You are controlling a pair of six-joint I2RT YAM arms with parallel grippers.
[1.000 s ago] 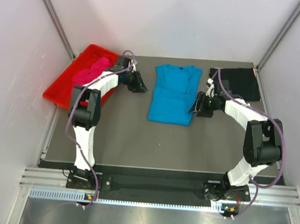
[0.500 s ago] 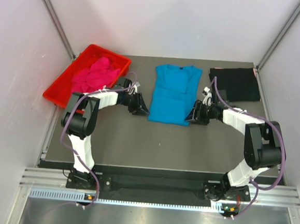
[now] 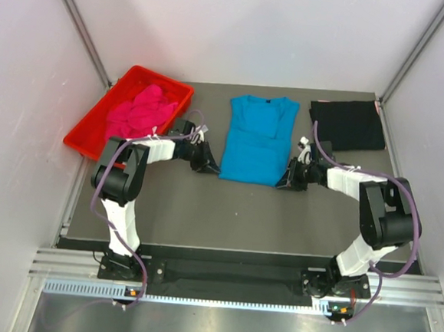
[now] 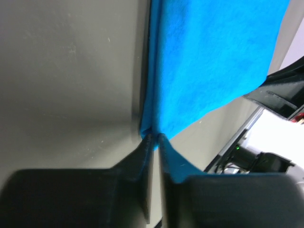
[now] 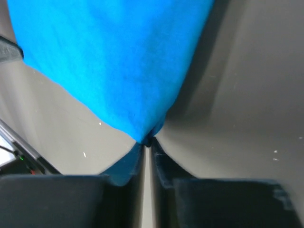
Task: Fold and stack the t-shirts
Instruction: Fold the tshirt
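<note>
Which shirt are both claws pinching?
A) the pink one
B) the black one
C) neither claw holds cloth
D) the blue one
D: the wrist views show the blue t-shirt pinched at its near corners by the left claw and the right claw.

The tray point(image 3: 86, 136) stands at the far left of the table point(image 3: 203, 211), and the first shirt point(image 3: 142, 110) lies bunched in it. The middle shirt point(image 3: 256, 138) lies flat at the centre, with its collar away from the arms. The third shirt point(image 3: 348, 124) lies in the far right corner. The left gripper point(image 3: 207, 165) is at the near left corner of the middle shirt, the right gripper point(image 3: 286, 179) at its near right corner
</note>
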